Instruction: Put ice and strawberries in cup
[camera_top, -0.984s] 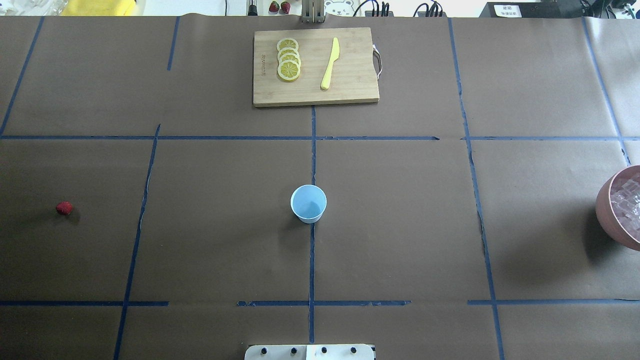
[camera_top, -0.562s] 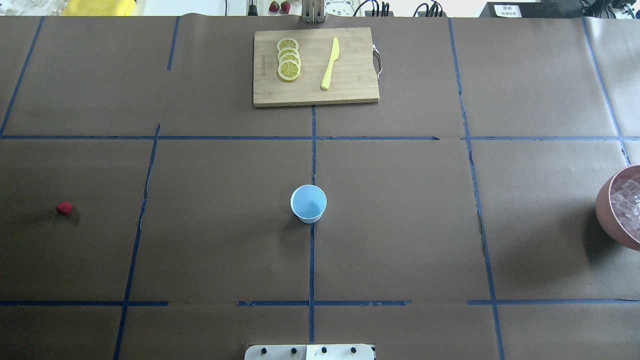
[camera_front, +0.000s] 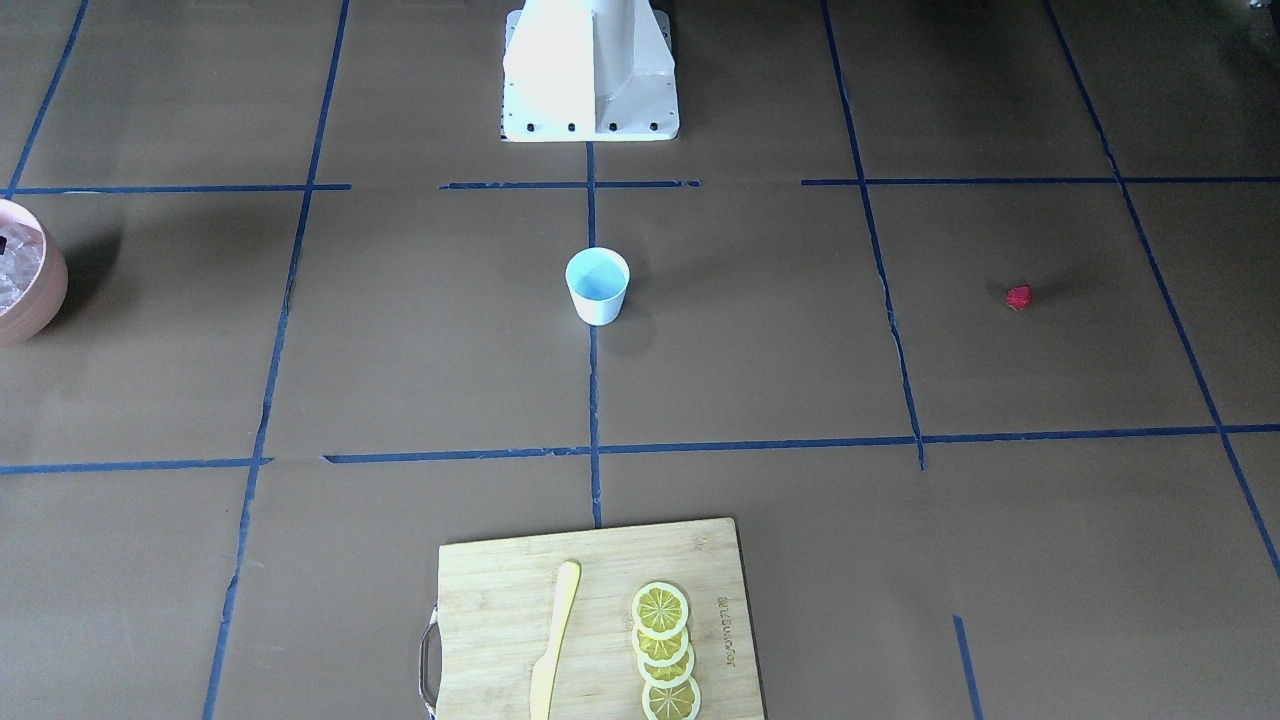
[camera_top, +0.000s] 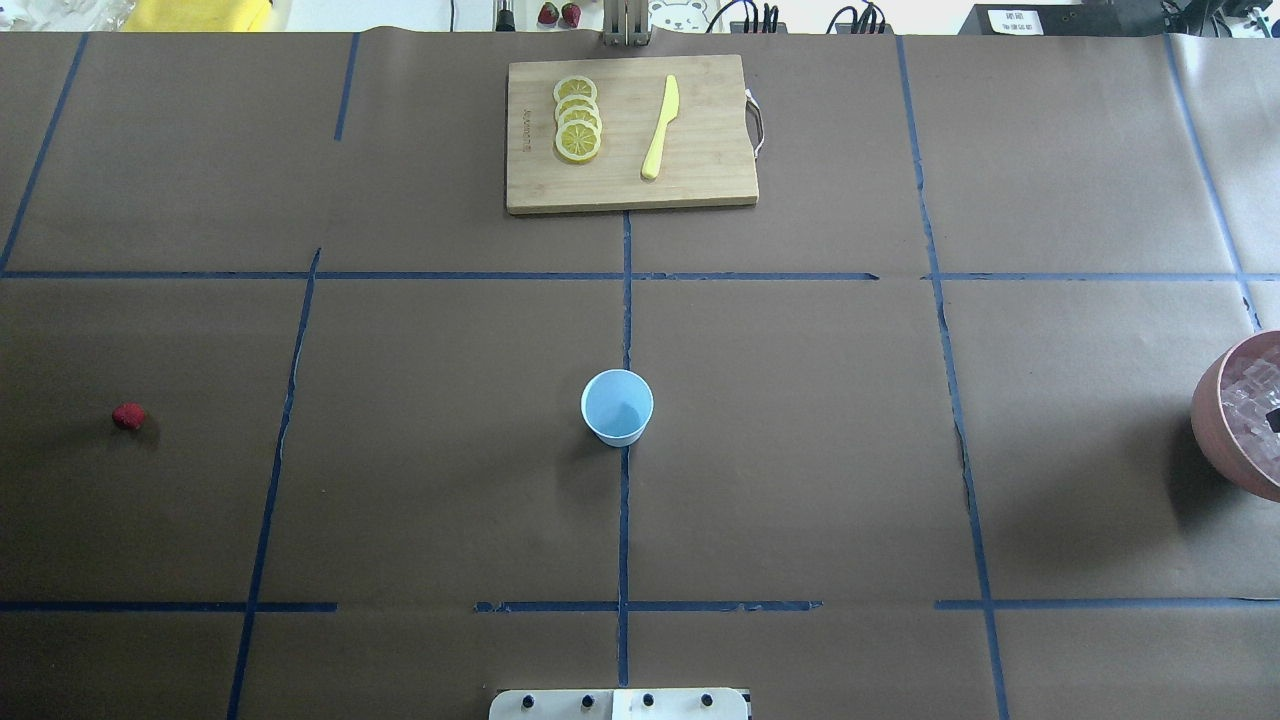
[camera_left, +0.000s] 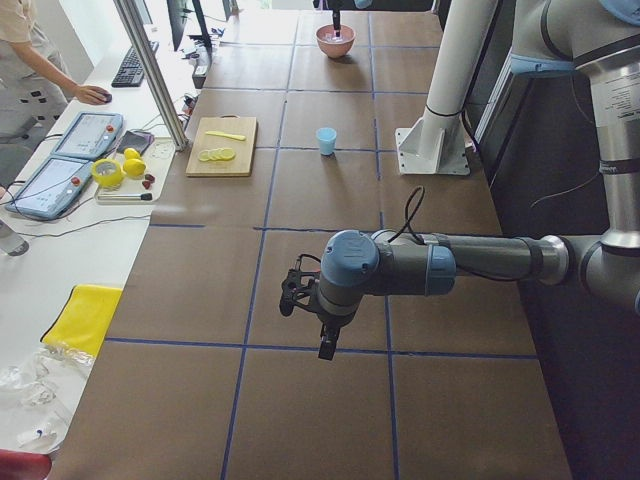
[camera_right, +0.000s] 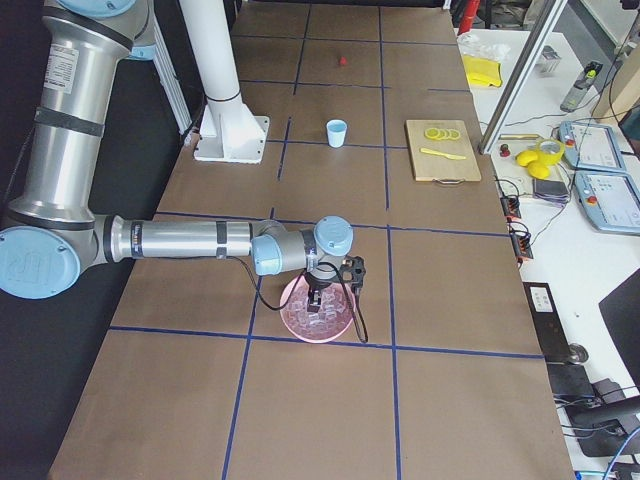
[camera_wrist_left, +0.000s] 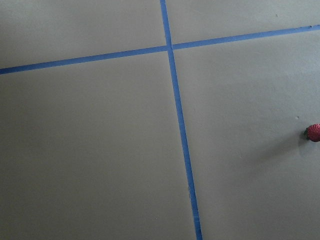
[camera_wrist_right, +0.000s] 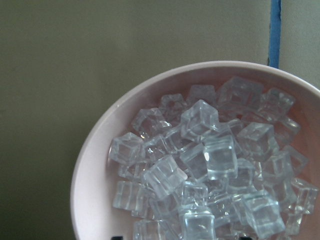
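The white cup (camera_top: 617, 407) with a pale blue inside stands upright at the table's middle, with nothing showing inside it. One red strawberry (camera_top: 128, 416) lies alone at the far left and shows at the right edge of the left wrist view (camera_wrist_left: 313, 132). The ice (camera_wrist_right: 210, 165) is piled in a pink bowl (camera_top: 1205, 415) at the right edge. My right gripper (camera_right: 318, 298) hangs over this bowl, only a dark tip showing overhead; it is open. My left gripper (camera_left: 290, 297) hovers above bare table short of the strawberry; it is wide open.
A wooden cutting board (camera_top: 700, 180) at the far middle holds lemon slices (camera_top: 578, 118) and a yellow knife (camera_top: 660, 127). The robot base (camera_front: 590, 70) stands at the near edge, in front of the cup. A side desk with tablets and a person (camera_left: 30, 60) lies beyond the board.
A dark tip of my right gripper has come into the overhead view above the ice bowl. The cup, strawberry and board have not moved.
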